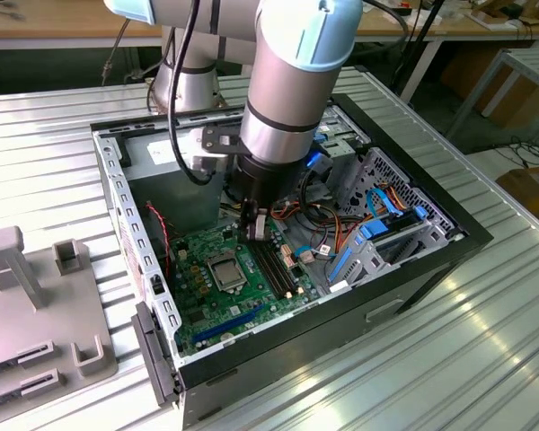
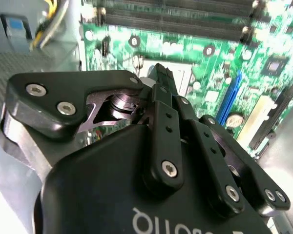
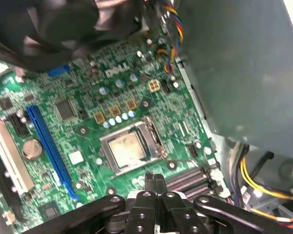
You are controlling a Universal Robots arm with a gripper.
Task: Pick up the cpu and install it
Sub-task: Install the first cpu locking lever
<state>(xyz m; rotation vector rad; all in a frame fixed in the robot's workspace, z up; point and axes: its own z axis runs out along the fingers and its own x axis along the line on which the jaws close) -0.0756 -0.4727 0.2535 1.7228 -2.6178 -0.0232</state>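
the cpu [image 3: 125, 147] lies flat in the socket frame [image 3: 132, 148] at the middle of the green motherboard [image 3: 88, 126], so the install looks done or all but done; in the exterior view it shows as a dull grey square [image 1: 226, 269] inside the open computer case [image 1: 431, 260]. the hand [image 3: 155, 181] hangs over the board just beside the socket, on the side of the long black memory slots [image 1: 274, 267], and holds nothing. its two black fingers are pressed together, tips meeting with no gap between them, as both wrist views show [image 2: 161, 78].

as a judgement, the step in hand is the close of the placing: the chip is down and the hand is clear of it, apart from the frame. whether the chip sits fully square in its seat cannot be told. any further move here calls for a straight vertical path and very little side force, since the cables [image 1: 382, 202] stand close on the exterior view's right.

the cpu top is matte metal, flat and square, with faint smudges. the frame around it is bright and shiny, with thin edges. the board is glossy green, thick with small round capacitors, a blue slot [image 3: 48, 146] and a coin cell [image 3: 32, 148]. the case is black sheet metal with perforated grey walls, and it stands on a ribbed metal table [image 1: 485, 341]. a grey plastic fixture [image 1: 36, 305] with upright posts sits on the exterior view's left.
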